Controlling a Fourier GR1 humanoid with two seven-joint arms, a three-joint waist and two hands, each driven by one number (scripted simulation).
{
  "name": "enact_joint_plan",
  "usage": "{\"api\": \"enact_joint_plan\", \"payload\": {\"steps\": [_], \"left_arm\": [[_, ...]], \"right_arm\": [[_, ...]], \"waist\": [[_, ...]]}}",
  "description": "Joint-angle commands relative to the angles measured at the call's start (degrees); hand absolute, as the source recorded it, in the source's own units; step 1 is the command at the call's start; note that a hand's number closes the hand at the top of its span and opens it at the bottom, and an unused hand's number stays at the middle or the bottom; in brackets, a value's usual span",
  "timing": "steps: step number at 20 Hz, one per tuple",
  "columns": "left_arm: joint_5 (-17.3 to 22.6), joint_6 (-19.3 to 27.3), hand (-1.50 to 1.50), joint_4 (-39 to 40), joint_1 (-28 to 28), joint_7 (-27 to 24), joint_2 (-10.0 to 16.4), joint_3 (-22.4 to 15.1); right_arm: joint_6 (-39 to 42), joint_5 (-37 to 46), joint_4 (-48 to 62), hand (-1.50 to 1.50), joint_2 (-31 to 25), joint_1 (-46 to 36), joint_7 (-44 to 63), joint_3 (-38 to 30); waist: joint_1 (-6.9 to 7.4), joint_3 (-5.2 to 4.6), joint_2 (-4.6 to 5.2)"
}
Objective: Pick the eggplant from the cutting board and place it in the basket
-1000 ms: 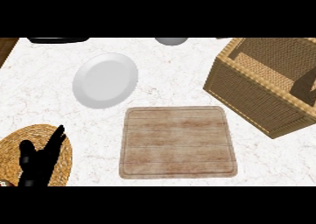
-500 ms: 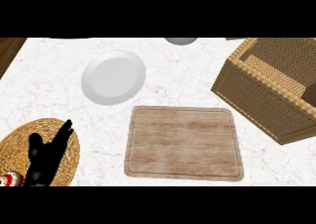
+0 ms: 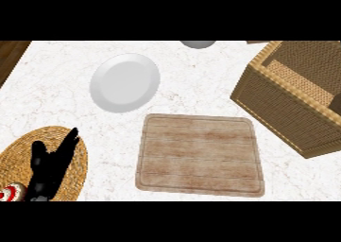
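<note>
Nearest of all, to the left of the cutting board (image 3: 199,155) and well apart from it, the left hand (image 3: 47,176) comes in from the lower edge. Its fingers (image 3: 70,140) are released and straight, pointing away from the robot, with the thumb spread off to the side; they grasp nothing. The hand lies over a round woven mat (image 3: 12,163), which sits on the white marbled counter (image 3: 54,106) left of the board, a strip of bare counter between them. At the mat's near left rim, farther from the board than the hand, is a small red and white thing (image 3: 9,194), too small to tell what it is.

The board itself is a pale wooden square with rounded corners, lying flat at the middle. Where the eggplant is I cannot tell.

Beyond the board's far left corner, near it but not touching, lies a white plate (image 3: 124,82). To the right of the board and reaching farther back stands the wicker basket (image 3: 284,113), turned at an angle to the board, its nearest corner just beside the board's right edge; the right edge cuts it off. Farthest from the board, straight beyond it, a grey round thing (image 3: 198,43) peeks in at the top
</note>
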Motion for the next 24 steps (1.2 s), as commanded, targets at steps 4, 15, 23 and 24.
{"api": "enact_joint_plan", "payload": {"steps": [4,15,23,24], "left_arm": [[-0.71,-0.43,0.00,0.13,4.00,1.05,-0.84,-0.75],[-0.62,-1.54,0.00,3.58,-0.03,-0.06,-0.91,0.33],[0.65,-3.05,0.00,2.68,0.05,1.32,0.56,2.48],[0.34,-2.88,0.00,3.17,-0.22,1.12,-0.12,1.91]], "right_arm": [[2.63,4.07,15.09,1.50,4.93,-6.83,-4.72,0.91],[-5.50,24.49,32.11,1.50,3.16,-8.82,-24.64,4.76],[-6.69,29.72,45.64,-1.50,3.54,-15.13,-37.44,3.97],[-6.60,30.04,47.62,-1.50,3.48,-18.27,-37.22,3.64]], "waist": [[-0.03,-0.47,0.38],[0.83,-0.39,1.11],[0.27,-0.42,0.68],[0.62,-0.41,0.80]]}}
